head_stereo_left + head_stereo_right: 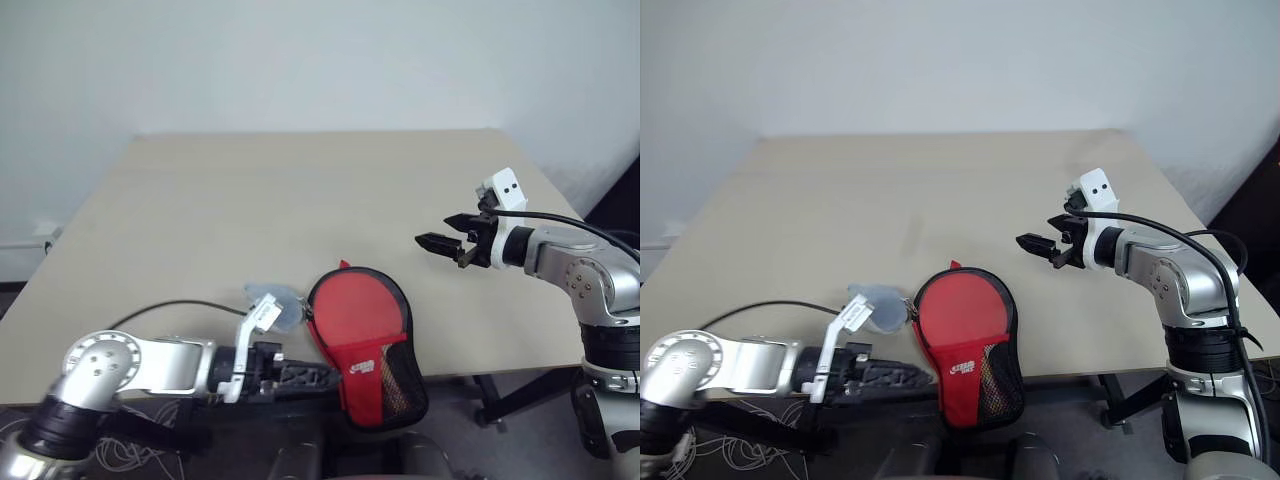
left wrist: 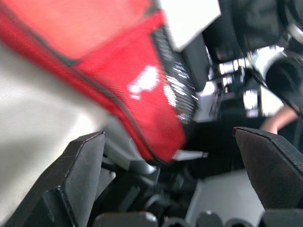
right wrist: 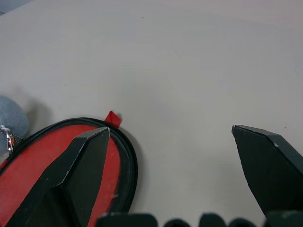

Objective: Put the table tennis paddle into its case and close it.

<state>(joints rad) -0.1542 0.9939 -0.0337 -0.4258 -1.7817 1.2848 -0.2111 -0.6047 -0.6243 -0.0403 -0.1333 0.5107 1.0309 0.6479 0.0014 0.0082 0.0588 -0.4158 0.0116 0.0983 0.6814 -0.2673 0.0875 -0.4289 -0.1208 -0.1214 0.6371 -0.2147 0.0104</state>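
Note:
The red case lies at the table's front edge, its narrow end with the white logo and black mesh hanging over the edge. The table tennis paddle is hidden. My left gripper is low at the table's front edge, pointing right at the case's narrow end. In the left wrist view its fingers stand wide apart and open, with the case just beyond them and nothing held. My right gripper hovers open above the table, to the right of the case. The case's round end lies past its fingers.
A small grey-blue rounded object sits on the table just left of the case. The light wooden table stretches back to a white wall. A black cable runs from my left arm along the front edge.

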